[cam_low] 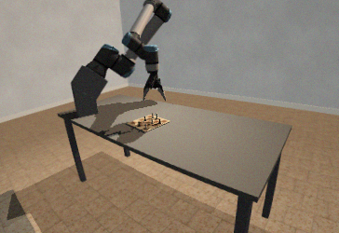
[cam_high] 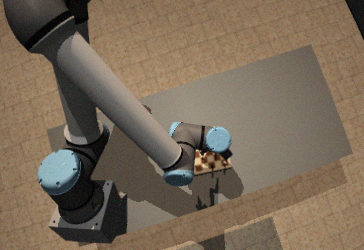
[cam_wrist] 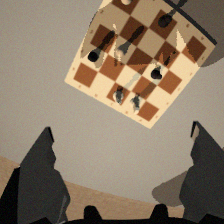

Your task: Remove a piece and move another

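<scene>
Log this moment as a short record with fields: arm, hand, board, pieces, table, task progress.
arm: reaches from its base at the table corner out over the board
hand: open, holding nothing, well above the board
board: small chessboard flat on the table, near the front edge
pieces: dark and light ones standing on the board; squares unreadable
table: dark grey top, black legs
task progress: no piece lifted yet

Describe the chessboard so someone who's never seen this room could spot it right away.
Find the dark grey table in the middle of the room. Near the end where the robot arm is mounted, below the open gripper, lies the chessboard: a small flat tan-and-brown checkered square, the only patterned thing there, carrying tiny pieces.
</scene>
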Controlling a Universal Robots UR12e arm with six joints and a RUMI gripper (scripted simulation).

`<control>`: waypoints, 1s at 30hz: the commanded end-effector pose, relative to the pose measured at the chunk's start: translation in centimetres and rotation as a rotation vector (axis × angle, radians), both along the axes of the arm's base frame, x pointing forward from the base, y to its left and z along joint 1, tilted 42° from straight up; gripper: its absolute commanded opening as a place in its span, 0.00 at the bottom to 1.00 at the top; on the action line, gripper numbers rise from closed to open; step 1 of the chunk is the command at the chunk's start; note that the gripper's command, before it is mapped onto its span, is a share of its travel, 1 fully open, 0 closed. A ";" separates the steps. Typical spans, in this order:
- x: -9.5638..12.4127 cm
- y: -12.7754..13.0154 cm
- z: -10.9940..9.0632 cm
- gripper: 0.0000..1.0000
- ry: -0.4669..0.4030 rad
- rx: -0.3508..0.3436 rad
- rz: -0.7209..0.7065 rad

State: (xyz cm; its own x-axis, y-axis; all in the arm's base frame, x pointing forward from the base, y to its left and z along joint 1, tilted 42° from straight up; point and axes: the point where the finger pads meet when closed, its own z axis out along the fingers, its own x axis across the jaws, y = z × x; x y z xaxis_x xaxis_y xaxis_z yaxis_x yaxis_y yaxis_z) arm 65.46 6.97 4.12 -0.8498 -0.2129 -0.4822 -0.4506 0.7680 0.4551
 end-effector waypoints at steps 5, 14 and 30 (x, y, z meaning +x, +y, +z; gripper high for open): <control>0.3 0.4 -0.2 1.00 -0.233 -0.089 0.300; 0.3 1.0 -0.3 1.00 -0.422 -0.173 0.529; 0.2 1.8 -0.4 1.00 -0.670 -0.282 0.830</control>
State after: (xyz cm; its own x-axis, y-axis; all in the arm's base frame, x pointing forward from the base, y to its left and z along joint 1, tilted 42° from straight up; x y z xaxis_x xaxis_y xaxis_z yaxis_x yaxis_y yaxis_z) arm 65.64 8.62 3.72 -0.0931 -0.7523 -0.6522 -0.9587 0.2446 -0.1453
